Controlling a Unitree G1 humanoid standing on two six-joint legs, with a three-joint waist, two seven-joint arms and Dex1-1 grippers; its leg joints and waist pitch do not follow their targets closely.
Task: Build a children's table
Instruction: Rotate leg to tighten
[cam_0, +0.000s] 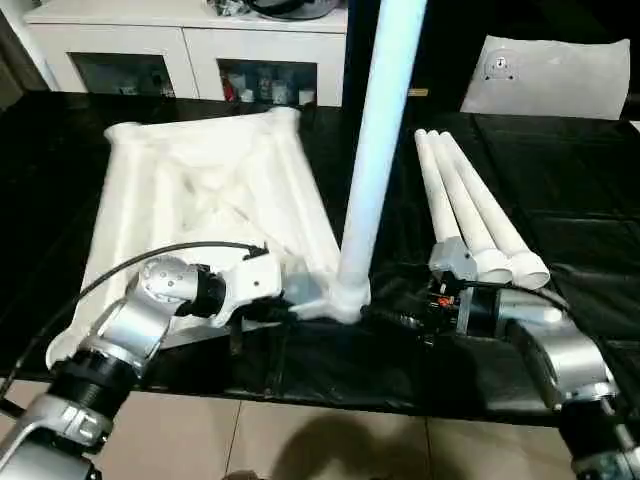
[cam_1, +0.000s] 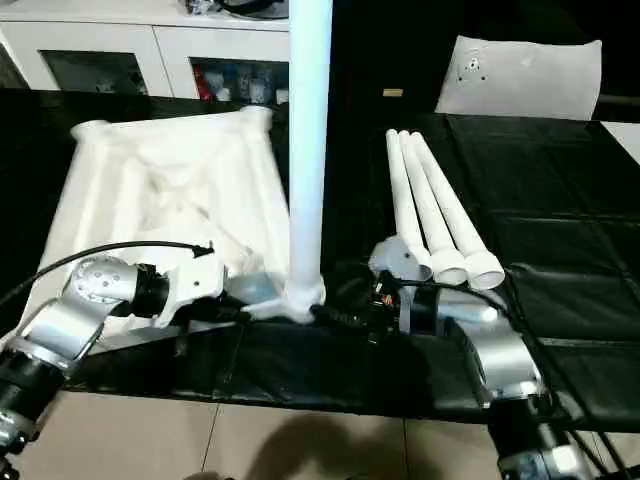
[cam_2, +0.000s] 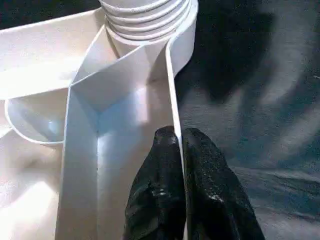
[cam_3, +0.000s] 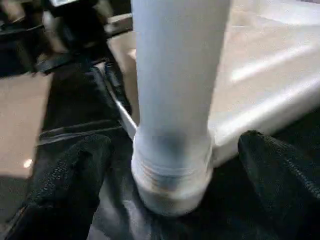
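Observation:
The children's table top (cam_0: 210, 190) lies upside down on the black-covered bench, ribbed underside up. One white leg (cam_0: 375, 150) stands upright in the near right corner socket (cam_2: 145, 20), its threaded base (cam_3: 170, 170) at the socket. Three more legs (cam_0: 470, 215) lie side by side to the right. My left gripper (cam_2: 177, 137) is shut on the top's thin rim wall, just short of that corner. My right gripper (cam_3: 175, 145) is open, with one black finger (cam_3: 75, 170) on each side of the upright leg's base and not touching it.
A flat white panel with a small round mark (cam_0: 550, 75) leans at the back right. White cabinets (cam_0: 190, 50) stand behind the bench. The bench's front edge (cam_0: 300, 395) drops to a tiled floor. A black cable (cam_0: 150, 255) arcs over my left forearm.

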